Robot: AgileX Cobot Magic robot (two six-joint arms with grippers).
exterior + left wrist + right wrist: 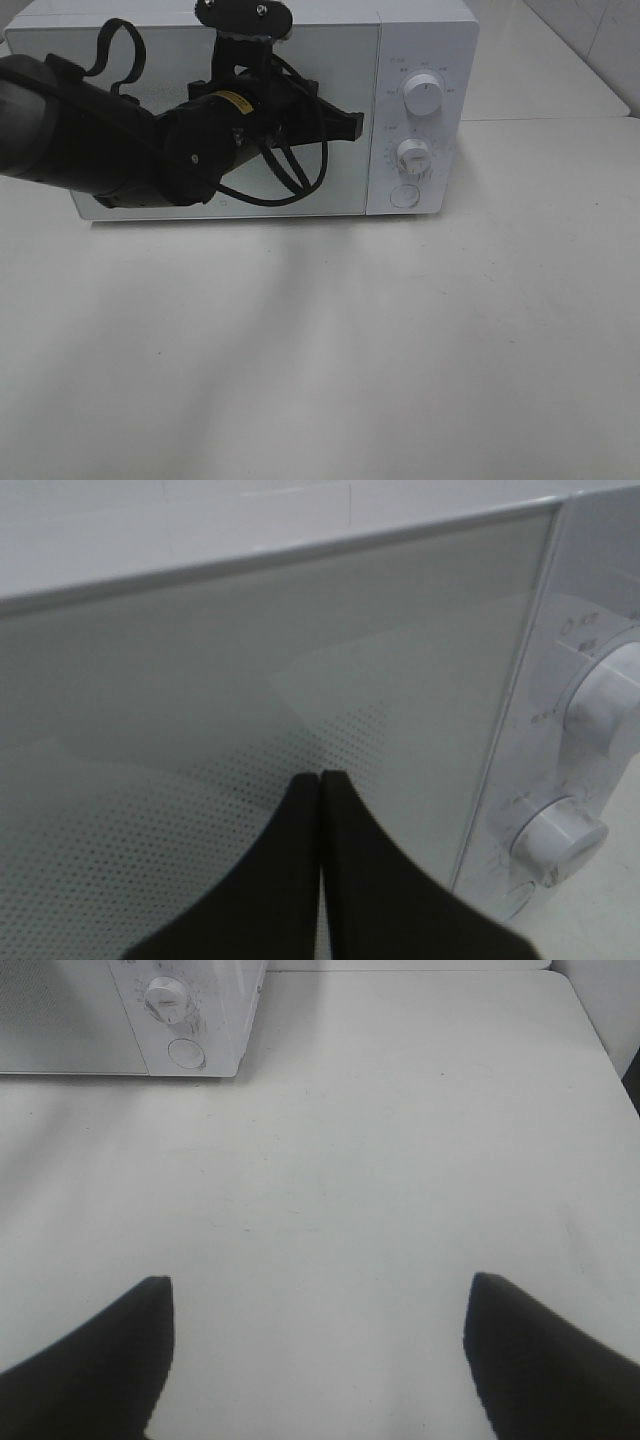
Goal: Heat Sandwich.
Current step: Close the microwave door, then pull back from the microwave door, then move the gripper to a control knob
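My left jaws, pressed together, hover before the microwave door (250,680); right jaws spread over the desk (400,1160). I'd press the round button (403,196) squarely, missing the knobs (423,95).

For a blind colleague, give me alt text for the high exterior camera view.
A black robot arm extends from the left, its shut left gripper in front of the closed door of a white microwave on a white table. Two knobs and a round button sit on the microwave's right panel; no sandwich is visible.
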